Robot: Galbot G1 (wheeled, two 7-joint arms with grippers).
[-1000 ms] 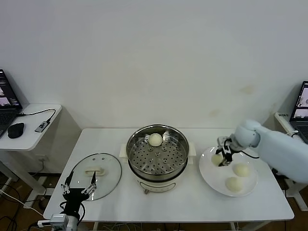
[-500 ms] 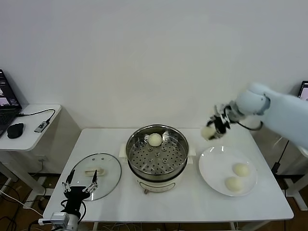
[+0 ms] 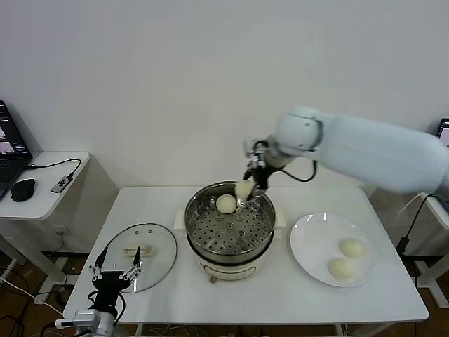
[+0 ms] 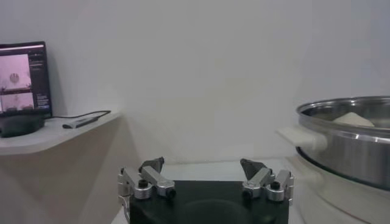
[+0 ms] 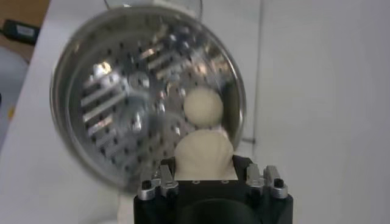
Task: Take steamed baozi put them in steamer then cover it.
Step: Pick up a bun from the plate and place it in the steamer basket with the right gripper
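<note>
Currently: right end effector (image 3: 247, 188) clamped on second baozi (image 3: 243, 189) above steamer (image 3: 229, 223) rim; lowering and release pending; left end effector (image 3: 116, 272) spread wide, empty.

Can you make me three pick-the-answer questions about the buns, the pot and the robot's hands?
1. Where is the glass lid?
A. on the steamer
B. flat on the table beside the steamer
C. on the plate

2. How many baozi lie on the white plate?
A. two
B. three
C. none

3. What is the right gripper doing?
A. hanging empty
B. gripping the lid
C. holding a baozi above the steamer

Answers:
1 B, the lid lies on the robot's left of the pot, near the open left gripper.
2 A, two buns sit there.
3 C, a bun sits between its fingers over the tray, beside the one already inside.
</note>
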